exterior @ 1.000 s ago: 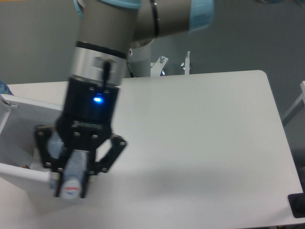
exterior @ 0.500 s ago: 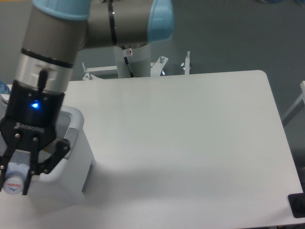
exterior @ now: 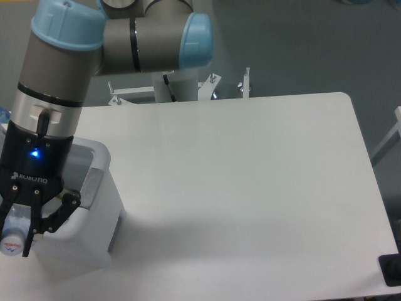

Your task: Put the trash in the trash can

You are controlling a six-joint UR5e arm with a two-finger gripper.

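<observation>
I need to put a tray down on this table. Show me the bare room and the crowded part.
The tabletop is bare from the trash can rightward to its right edge, and from the back edge to the front edge. The front-left corner is crowded: the trash can stands there, with the end effector above it, shut on the bottle.

A white table (exterior: 250, 182) with rounded corners stands on grey floor (exterior: 313, 44); a dark object (exterior: 391, 269), perhaps a clamp, sits at its right edge.
</observation>
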